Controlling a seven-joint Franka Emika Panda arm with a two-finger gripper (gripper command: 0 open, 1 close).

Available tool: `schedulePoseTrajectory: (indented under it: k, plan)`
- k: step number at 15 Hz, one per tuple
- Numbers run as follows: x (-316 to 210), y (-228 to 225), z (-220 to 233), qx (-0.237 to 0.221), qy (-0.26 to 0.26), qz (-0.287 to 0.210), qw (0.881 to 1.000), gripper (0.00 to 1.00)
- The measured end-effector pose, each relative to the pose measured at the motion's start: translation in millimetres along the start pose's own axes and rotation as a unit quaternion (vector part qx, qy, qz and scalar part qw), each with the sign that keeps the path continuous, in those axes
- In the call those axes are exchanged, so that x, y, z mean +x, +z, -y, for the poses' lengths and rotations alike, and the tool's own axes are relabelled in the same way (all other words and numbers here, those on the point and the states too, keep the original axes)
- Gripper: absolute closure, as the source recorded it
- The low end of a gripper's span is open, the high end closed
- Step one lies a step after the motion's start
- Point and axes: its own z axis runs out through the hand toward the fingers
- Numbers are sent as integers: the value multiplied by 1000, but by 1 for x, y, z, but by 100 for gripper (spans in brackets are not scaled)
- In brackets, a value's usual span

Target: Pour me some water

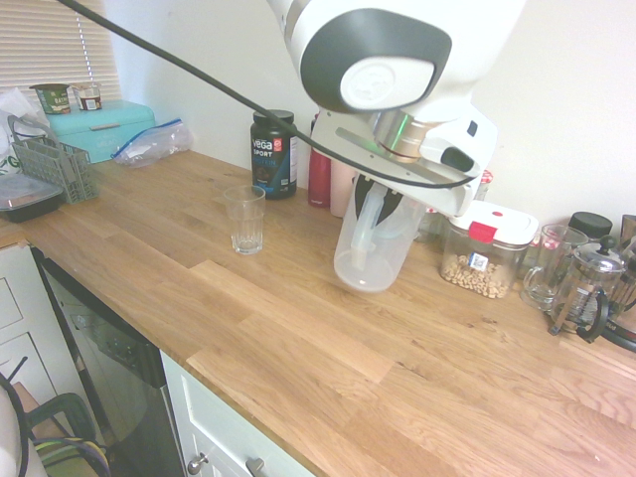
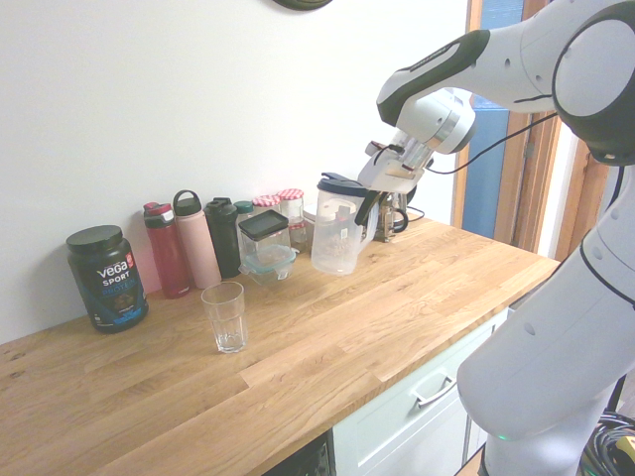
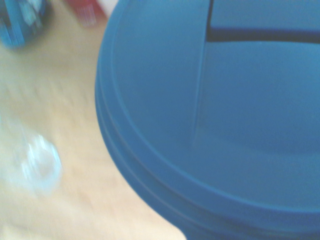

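now | gripper (image 2: 382, 198) clamps pitcher (image 2: 337, 236) handle, lifted | glass (image 2: 225, 316) well apart, upright on counter (image 2: 397, 307)

The arm (image 2: 516, 59) is made of glossy white rounded shells with dark grey panels set into the joints. In the first exterior view, at the top centre of the frame, one joint carries a dark grey oval cap with a round white disc (image 1: 366, 81) in it. Below it a metallic ring (image 1: 402, 134) with a green glint joins the white wrist block, which bears a small dark oval marking.
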Motion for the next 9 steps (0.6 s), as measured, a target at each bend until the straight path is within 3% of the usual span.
schedulePoseTrajectory:
  k: [2, 6, 9]
  plan:
    - [-8, 15, -2, -13, -27, -19, 999, 100]
    - [-27, 30, 5, -90, -56, -39, 994, 100]
    - [-32, 26, 2, -89, -51, -29, 994, 100]
